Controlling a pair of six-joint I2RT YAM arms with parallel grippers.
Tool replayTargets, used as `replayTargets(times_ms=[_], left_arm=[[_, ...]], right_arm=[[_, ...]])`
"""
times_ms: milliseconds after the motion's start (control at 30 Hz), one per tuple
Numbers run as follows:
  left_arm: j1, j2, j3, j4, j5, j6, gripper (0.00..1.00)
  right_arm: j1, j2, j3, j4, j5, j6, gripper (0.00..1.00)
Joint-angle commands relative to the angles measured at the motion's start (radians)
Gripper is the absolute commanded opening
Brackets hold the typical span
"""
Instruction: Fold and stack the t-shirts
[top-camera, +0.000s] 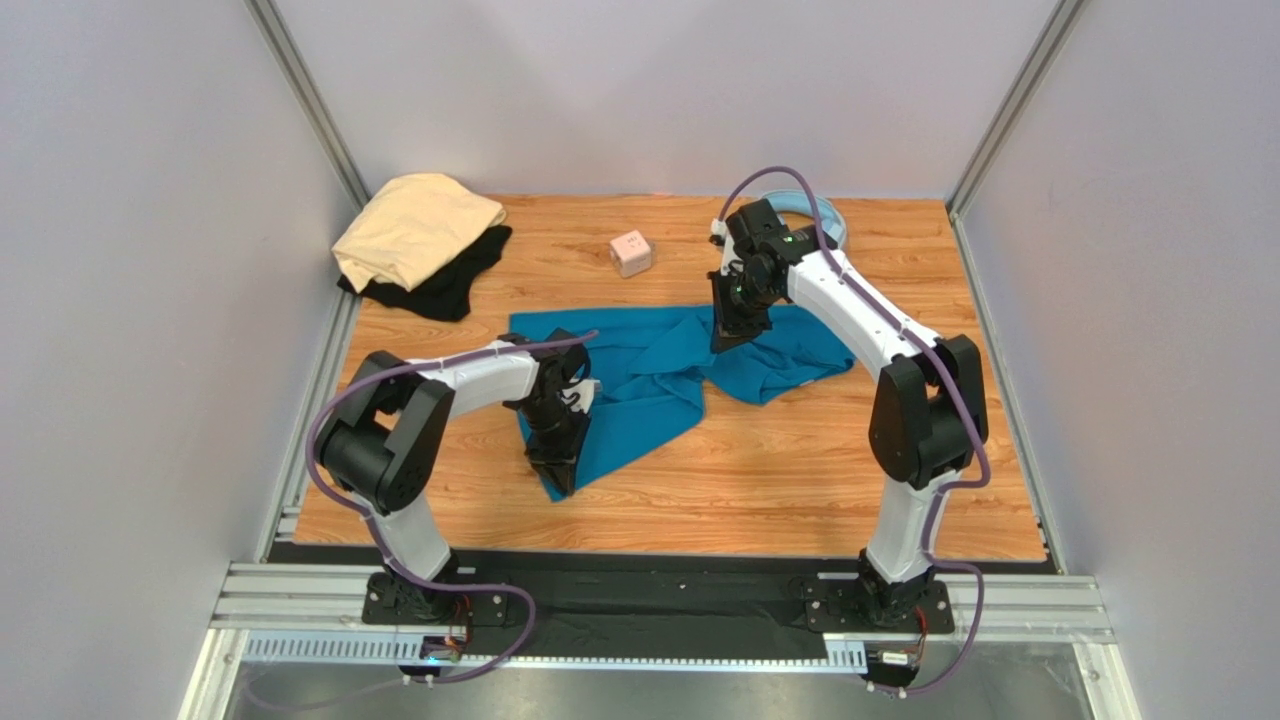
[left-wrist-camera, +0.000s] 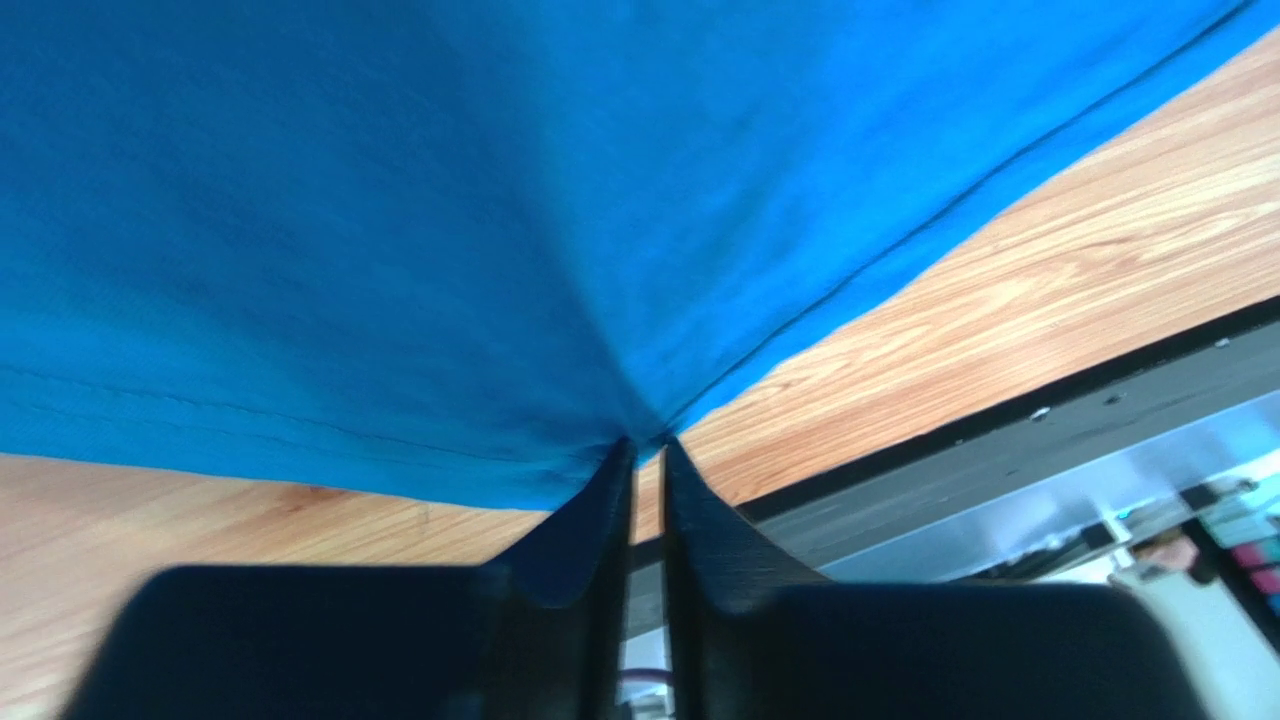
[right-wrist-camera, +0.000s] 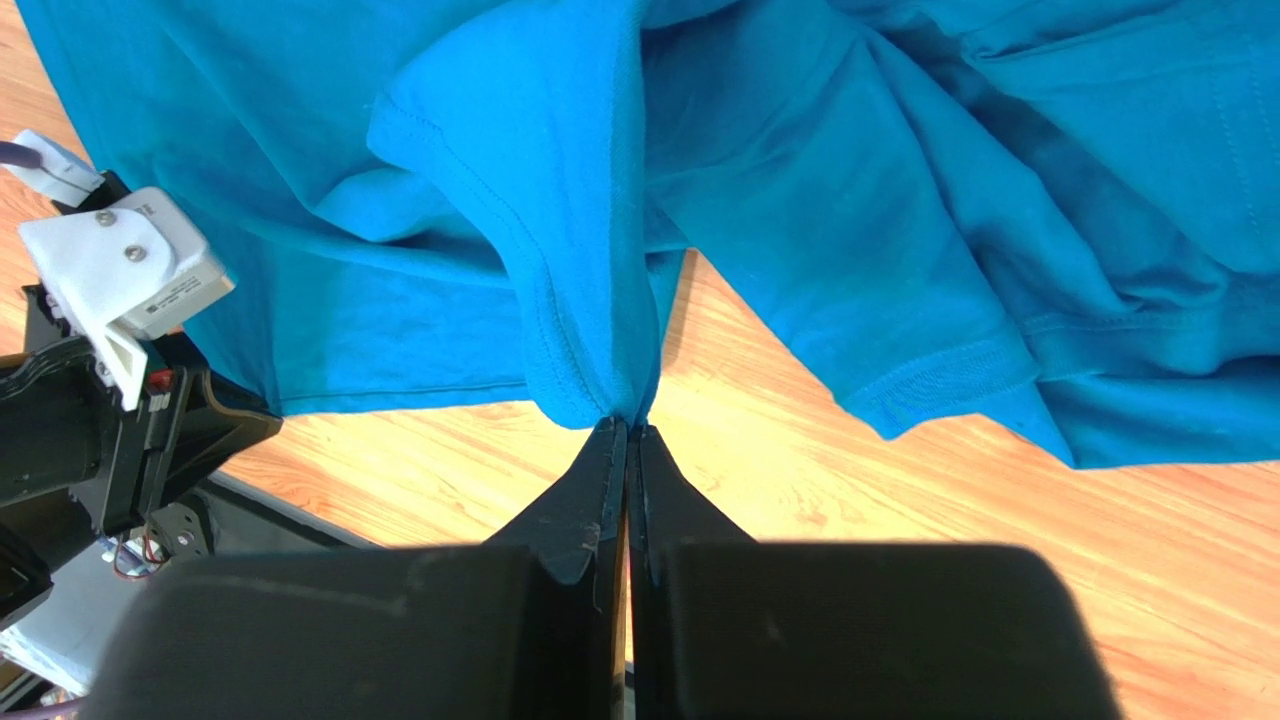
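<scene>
Now the left gripper (left-wrist-camera: 646, 455) pinches the teal-blue t-shirt (top-camera: 646, 375) at its edge. The right gripper (right-wrist-camera: 627, 435) clamps a raised fold.

A wooden table (top-camera: 781, 495) with warm orange grain forms the base of a small booth. Three plain, pale grey-lilac walls close it in: the left wall (top-camera: 135, 300), the back wall (top-camera: 661, 90) and the right wall (top-camera: 1157, 300). A slim metal post stands in each back corner, one on the left (top-camera: 308, 98) and one on the right (top-camera: 1017, 98). A black strip (top-camera: 646, 563) runs along the table's near edge, with a ribbed aluminium rail (top-camera: 1037, 608) beside it. The light is soft and even, leaving a pale sheen on the wood.
</scene>
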Motion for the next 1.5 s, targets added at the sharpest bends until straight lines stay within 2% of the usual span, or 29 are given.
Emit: replayTargets(times_ms=[0, 100, 433, 467, 567, 700, 933, 1267, 1467], left_arm=[[-0.007, 0.052, -0.047, 0.062, -0.029, -0.009, 0.13], [-0.007, 0.047, -0.058, 0.072, -0.038, -0.015, 0.0], [-0.007, -0.001, -0.05, 0.072, -0.075, -0.019, 0.0], [-0.007, -0.004, -0.047, 0.063, -0.076, -0.016, 0.12], [-0.007, -0.005, -0.023, 0.028, -0.087, -0.003, 0.3], [-0.007, -0.034, -0.01, 0.0, -0.096, 0.023, 0.36], [-0.007, -0.057, 0.011, -0.041, -0.113, 0.054, 0.37], [-0.016, -0.131, 0.149, -0.181, -0.133, 0.071, 0.37], [-0.016, -0.111, 0.096, -0.159, -0.115, 0.085, 0.37]], right_arm=[[-0.016, -0.069, -0.017, 0.019, -0.01, 0.003, 0.0], [-0.024, -0.083, -0.028, 0.019, -0.011, 0.003, 0.0], [-0.033, -0.108, -0.049, 0.023, -0.018, 0.0, 0.0], [-0.035, -0.106, -0.051, 0.025, -0.021, 0.001, 0.0], [-0.035, -0.106, -0.052, 0.029, -0.034, 0.004, 0.0], [-0.035, -0.104, -0.052, 0.034, -0.045, 0.01, 0.0], [-0.036, -0.1, -0.054, 0.039, -0.059, 0.01, 0.0], [-0.041, -0.091, -0.059, 0.039, -0.073, 0.007, 0.0], [-0.041, -0.088, -0.066, 0.043, -0.076, 0.007, 0.0]])
